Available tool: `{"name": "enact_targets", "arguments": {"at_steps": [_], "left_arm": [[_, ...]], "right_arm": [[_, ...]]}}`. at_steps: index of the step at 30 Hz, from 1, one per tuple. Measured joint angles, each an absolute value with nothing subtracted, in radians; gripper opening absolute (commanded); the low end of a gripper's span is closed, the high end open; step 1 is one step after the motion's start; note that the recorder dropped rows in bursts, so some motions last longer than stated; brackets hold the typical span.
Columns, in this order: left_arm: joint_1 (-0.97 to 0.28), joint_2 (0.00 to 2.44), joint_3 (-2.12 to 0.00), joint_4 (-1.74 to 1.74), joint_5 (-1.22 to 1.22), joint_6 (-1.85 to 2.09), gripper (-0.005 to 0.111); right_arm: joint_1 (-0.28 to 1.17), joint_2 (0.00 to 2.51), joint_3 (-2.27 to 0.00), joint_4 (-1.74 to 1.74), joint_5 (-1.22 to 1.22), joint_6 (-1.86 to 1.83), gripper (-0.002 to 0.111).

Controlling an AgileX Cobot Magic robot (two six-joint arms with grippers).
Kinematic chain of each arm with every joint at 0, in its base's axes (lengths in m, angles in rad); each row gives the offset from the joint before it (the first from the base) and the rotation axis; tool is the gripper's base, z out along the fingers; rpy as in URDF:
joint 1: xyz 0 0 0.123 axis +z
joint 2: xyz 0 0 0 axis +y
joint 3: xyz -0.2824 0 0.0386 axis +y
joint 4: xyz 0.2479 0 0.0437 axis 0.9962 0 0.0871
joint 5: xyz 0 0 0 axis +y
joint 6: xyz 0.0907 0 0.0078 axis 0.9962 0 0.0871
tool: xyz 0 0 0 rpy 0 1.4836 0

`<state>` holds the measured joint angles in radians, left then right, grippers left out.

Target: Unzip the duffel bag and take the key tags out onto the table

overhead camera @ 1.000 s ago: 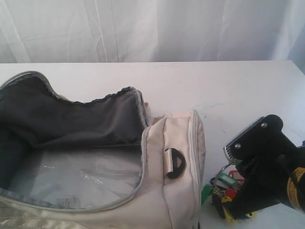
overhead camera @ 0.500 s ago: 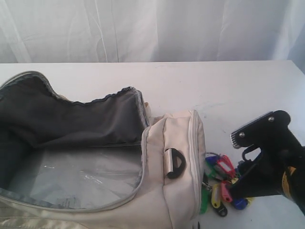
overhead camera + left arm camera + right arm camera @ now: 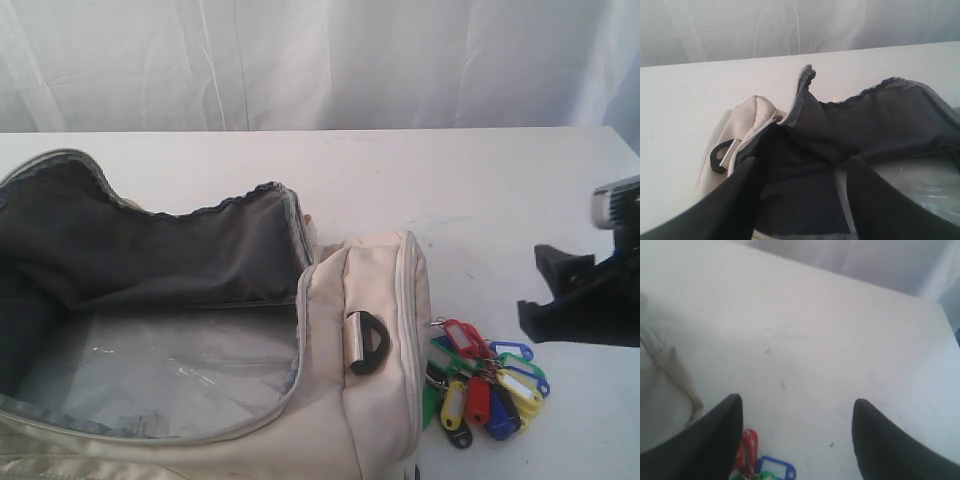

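The cream duffel bag (image 3: 335, 400) lies unzipped on the white table (image 3: 480, 180), its flap raised and the dark grey lining (image 3: 150, 240) showing. Beside the bag's right end, the key tags (image 3: 485, 385) lie in a colourful bunch on the table, touched by nothing. My right gripper (image 3: 545, 290) hangs open to the upper right of them; in the right wrist view its jaws (image 3: 797, 402) stand wide over bare table, with the key tags (image 3: 765, 467) beside one finger. My left gripper (image 3: 805, 165) is open over the bag's dark lining (image 3: 805, 200); the exterior view does not show it.
A black D-ring (image 3: 368, 342) sits on the bag's right end, another D-ring (image 3: 717, 155) on the far end. Clear plastic (image 3: 160, 370) lines the bag's bottom. A white curtain (image 3: 320, 60) hangs behind.
My right gripper opened and let go of the key tags, then drew up and to the right. The tags now lie spread on the table.
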<state>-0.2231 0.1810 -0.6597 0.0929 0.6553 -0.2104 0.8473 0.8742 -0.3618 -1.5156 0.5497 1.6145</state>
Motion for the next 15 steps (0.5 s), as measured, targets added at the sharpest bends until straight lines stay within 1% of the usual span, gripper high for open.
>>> {"name": "enact_targets", "arguments": {"at_steps": [8,11,15], "left_arm": [[-0.223,0.067,-0.66,0.091,0.697,-0.189,0.056],[-0.223,0.045,-0.66,0.086,0.72,-0.187,0.056],[-0.223,0.019,-0.66,0.084,0.732,-0.185,0.056]], "right_arm": [[0.847,0.563,-0.362,-1.501,0.539,1.533,0.059],[0.847,0.472,-0.362,-1.417,0.523,1.421,0.054],[0.847,0.363,-0.362,-1.179,0.514,1.178,0.048]]}}
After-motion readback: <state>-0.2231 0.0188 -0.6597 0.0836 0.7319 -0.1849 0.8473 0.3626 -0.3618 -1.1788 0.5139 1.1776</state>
